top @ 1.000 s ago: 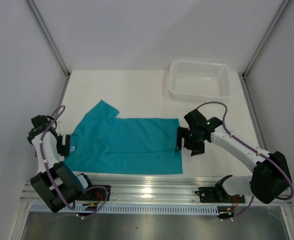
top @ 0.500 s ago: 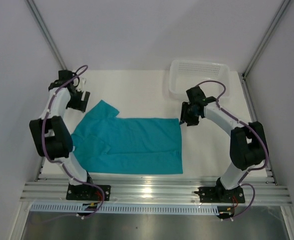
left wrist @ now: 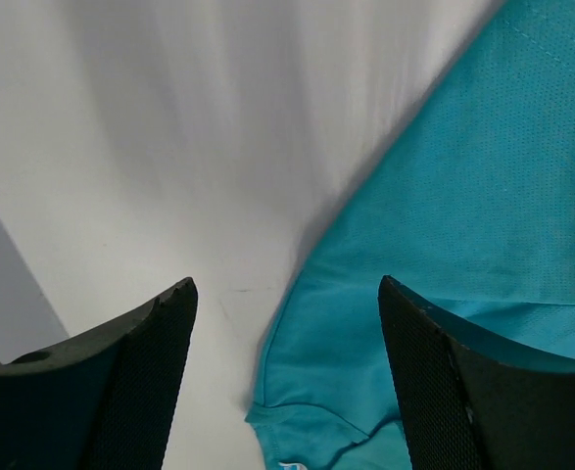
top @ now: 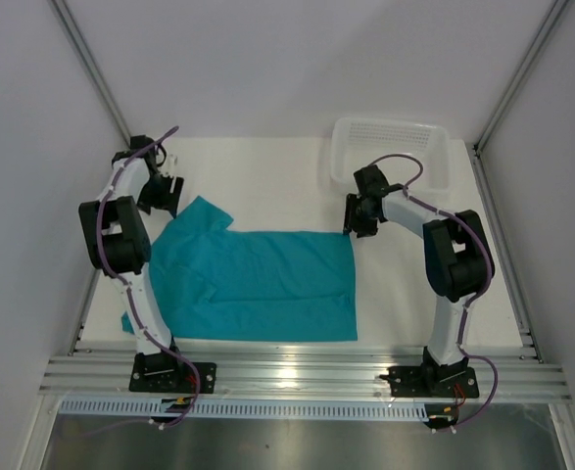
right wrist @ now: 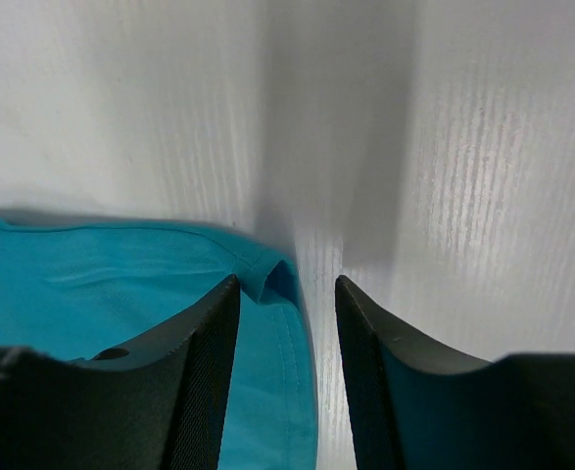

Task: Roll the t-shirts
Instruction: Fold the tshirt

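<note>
The teal t-shirt (top: pixel 258 284) lies flat on the white table, neck to the left and hem to the right. My left gripper (top: pixel 162 194) is open just left of the far sleeve. In the left wrist view (left wrist: pixel 287 284) its jaws stand wide apart over the sleeve and collar (left wrist: pixel 414 245), with a bit of the white neck label (left wrist: pixel 289 463) at the bottom edge. My right gripper (top: pixel 353 217) is open at the far hem corner. In the right wrist view (right wrist: pixel 287 279) the jaws straddle that curled-up corner (right wrist: pixel 272 279) without closing on it.
A white perforated basket (top: pixel 390 124) stands at the far right of the table, just behind the right arm. Metal frame posts rise at the far corners. An aluminium rail (top: pixel 297 377) runs along the near edge.
Both arms have swung from the near side to the far side of the shirt: the left from the collar to the far sleeve, the right from mid-hem to the far hem corner.
</note>
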